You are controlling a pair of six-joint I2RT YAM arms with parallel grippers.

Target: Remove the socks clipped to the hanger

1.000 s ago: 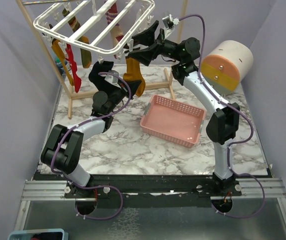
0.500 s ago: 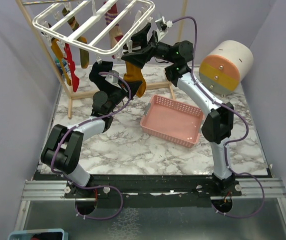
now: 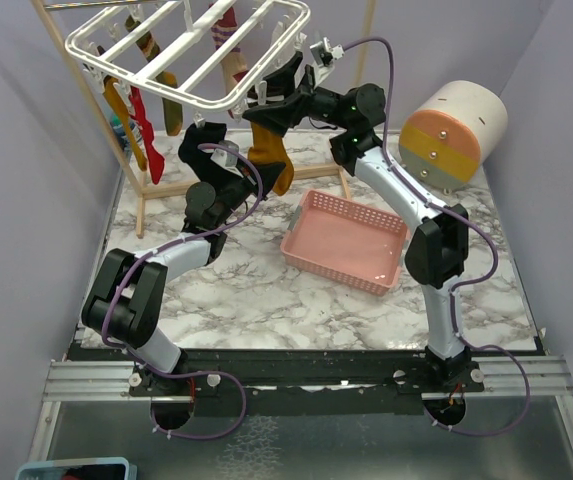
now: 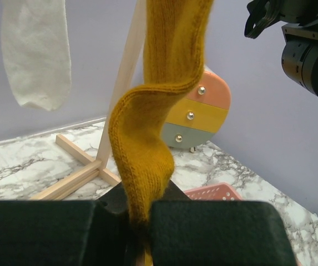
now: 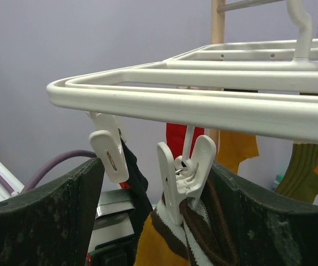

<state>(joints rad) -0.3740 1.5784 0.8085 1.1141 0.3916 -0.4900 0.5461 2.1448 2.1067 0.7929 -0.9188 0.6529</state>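
Two tools are at work under the white plastic bar hanger (image 3: 146, 75), which hangs tilted from the pale wooden pole frame (image 4: 75, 183) at the far left of the grey-veined marble worktop (image 3: 246, 290). My left tool (image 4: 139, 221) is clamped tight on the lower end of a mustard yellow knitted sock (image 4: 147, 138). The fabric runs up from between the black pads (image 4: 214, 233) in a loose S-bend and out of the top of the wrist view.

My right tool (image 5: 156, 183) is raised just under the hanger's near corner, its jaws standing apart with one white plastic clip (image 5: 183, 172) between them. The finger on the right of that wrist view is very near the clip; I cannot tell whether it touches. A knitted cuff banded brown, white and mustard (image 5: 189, 233) is gripped in the clip. A second white clip (image 5: 107, 155) dangles just beside the other finger.

More socks hang clipped from the hanger: a red sock (image 3: 149, 135) at its left side, a white sock (image 4: 36, 55) and an olive green sock (image 5: 303, 160). A pink perforated plastic basket (image 3: 346, 240) sits on the worktop to the right of the mustard sock, and a cream drum with orange and yellow bands (image 3: 456, 130) lies at the far right.
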